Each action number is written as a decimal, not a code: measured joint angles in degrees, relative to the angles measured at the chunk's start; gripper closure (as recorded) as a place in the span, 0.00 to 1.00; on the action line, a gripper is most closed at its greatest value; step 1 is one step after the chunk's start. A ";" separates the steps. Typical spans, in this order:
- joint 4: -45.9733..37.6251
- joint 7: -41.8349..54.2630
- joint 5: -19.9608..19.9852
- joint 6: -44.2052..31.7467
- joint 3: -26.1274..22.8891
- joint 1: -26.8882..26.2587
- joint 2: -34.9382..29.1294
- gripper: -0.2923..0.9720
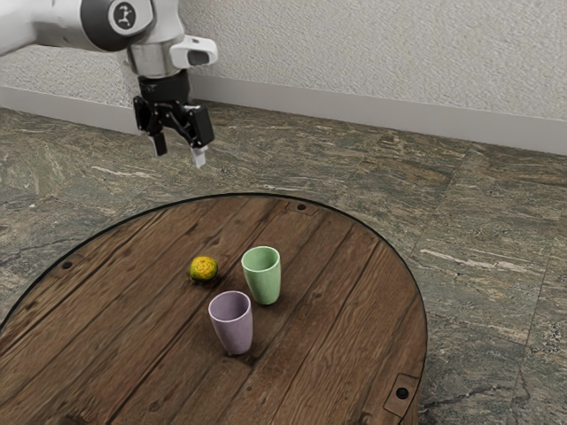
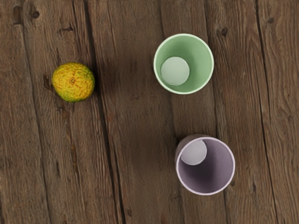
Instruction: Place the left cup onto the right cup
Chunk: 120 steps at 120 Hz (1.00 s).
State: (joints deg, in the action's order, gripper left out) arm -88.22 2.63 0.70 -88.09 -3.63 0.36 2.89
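Now the green cup (image 1: 261,274) and purple cup (image 1: 231,322) stand upright.

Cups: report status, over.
Gripper open, empty, high above the table. Green cup and purple cup upright, apart, untouched. Yellow-green fruit beside green cup, not between them.

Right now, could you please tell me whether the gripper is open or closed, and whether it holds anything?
Gripper: open, fingers apart, holding nothing.
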 joint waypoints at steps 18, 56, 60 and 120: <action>-0.22 0.00 0.21 -1.05 0.01 0.59 -0.14 0.23; -8.50 -0.52 1.13 -9.86 -0.47 -4.04 0.51 0.23; -9.51 -0.74 1.24 -11.29 -0.49 -5.03 1.11 0.23; -4.84 -3.64 2.88 -25.66 -0.50 -10.55 19.23 0.28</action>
State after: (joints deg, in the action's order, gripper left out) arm -93.06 -1.00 3.58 -113.76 -4.13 -10.19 22.12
